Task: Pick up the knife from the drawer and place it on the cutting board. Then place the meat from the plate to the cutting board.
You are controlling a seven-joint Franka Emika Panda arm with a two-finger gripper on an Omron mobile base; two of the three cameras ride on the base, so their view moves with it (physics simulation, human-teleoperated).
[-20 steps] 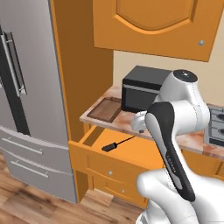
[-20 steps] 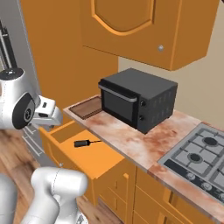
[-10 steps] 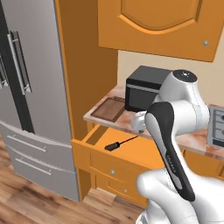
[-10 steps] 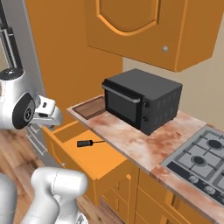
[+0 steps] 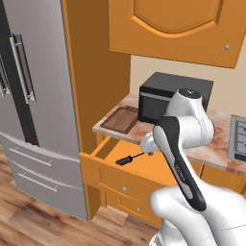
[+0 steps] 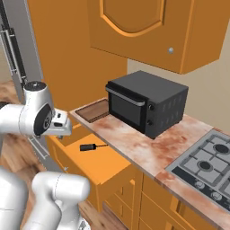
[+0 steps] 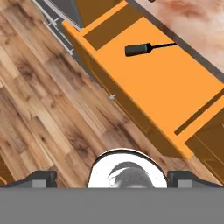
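While the drawer [image 5: 126, 169] is pulled out in the left base view, the knife [image 5: 129, 159] is seen lying flat inside it, near the left end. The cutting board [image 5: 120, 119] is laid on the table [image 5: 216, 151] above the drawer, just left of the black microwave [image 5: 169, 93]. A grey fridge [image 5: 33, 110] is seen at the far left.

From the right base view, the knife [image 6: 90, 146] is seen on the drawer [image 6: 96, 167] floor, with its thick handle to the left. The cutting board [image 6: 93, 110] is found at the table's [image 6: 148, 151] left end, beside the microwave [image 6: 148, 102]. A stove [image 6: 207, 162] is set at the right. The jaws cannot be told as released or clenched from here.

From the hand view, the drawer [image 7: 157, 83] is looked down on from above the wood floor [image 7: 39, 118]. The knife [image 7: 146, 48] is seen near the top, with its thin blade pointed right toward the table edge. Nothing is held between the finger tips [image 7: 39, 179], which are set far apart, so the jaws are released.
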